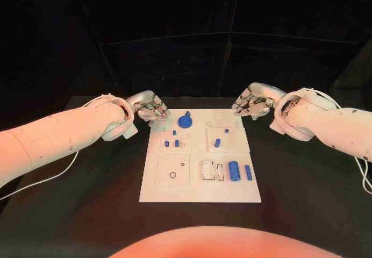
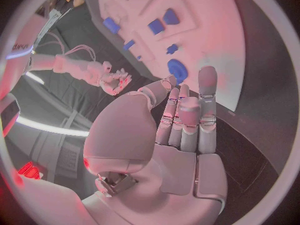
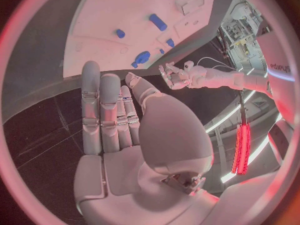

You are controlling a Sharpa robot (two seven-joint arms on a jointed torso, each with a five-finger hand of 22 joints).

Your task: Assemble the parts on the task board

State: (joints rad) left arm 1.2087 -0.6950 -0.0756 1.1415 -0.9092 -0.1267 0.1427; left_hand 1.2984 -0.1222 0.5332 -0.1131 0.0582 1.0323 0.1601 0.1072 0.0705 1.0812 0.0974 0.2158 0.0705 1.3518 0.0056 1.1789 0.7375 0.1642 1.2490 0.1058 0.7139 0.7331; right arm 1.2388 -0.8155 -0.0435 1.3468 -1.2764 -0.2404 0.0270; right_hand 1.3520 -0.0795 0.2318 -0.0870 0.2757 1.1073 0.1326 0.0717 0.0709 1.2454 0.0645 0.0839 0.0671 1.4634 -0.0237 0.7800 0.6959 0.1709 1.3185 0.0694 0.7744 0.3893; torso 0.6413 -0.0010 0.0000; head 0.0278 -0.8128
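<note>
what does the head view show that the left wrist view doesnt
Head view alone: the whole task board with its near end, where a large blue cylinder and a thinner blue rod lie beside white slots, and both hands hovering open off the board's far corners.

Left wrist view alone: the left hand from behind, its palm and fingers, one bent in and the others roughly straight, holding nothing.

Both: the round blue part at the board's far end, several small blue pieces, and the right hand, empty.
</note>
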